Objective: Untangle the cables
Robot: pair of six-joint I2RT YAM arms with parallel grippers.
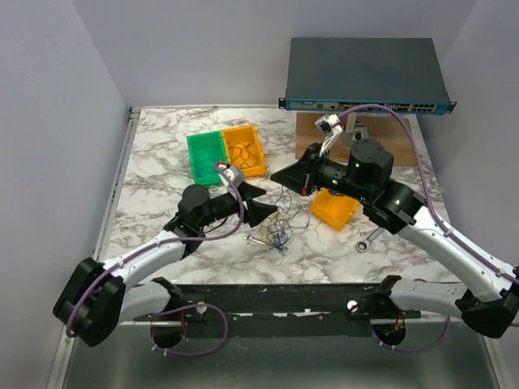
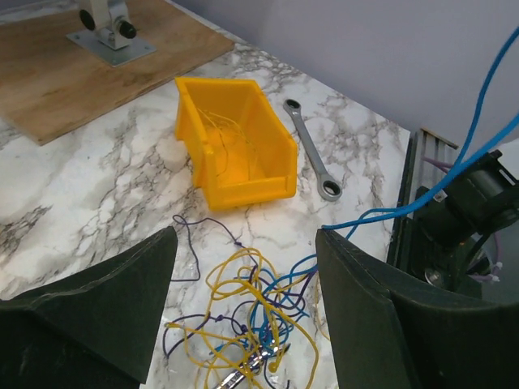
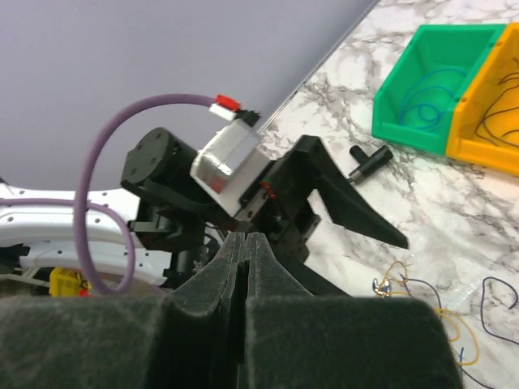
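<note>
The cables [image 1: 276,231] lie as a tangle of thin blue, yellow and dark purple wires [image 2: 251,312] on the marble table, with a small metal plug among them. My left gripper [image 2: 247,235] hangs open well above the tangle, one finger on each side and nothing held. Two taut blue strands [image 2: 478,113] run from its right fingertip [image 2: 324,235] up and out of the left wrist view. My right gripper [image 1: 276,176] hovers above and beyond the tangle, its fingers [image 3: 246,237] pressed shut on the blue strands. A corner of the tangle [image 3: 422,300] shows in the right wrist view.
A yellow bin [image 2: 235,142] lies just right of the tangle, with a wrench [image 2: 312,154] beyond it. A green bin [image 1: 207,156] and an orange bin [image 1: 243,150] hold coiled wires at the back. A wooden board [image 2: 73,73] and a network switch [image 1: 365,74] are behind.
</note>
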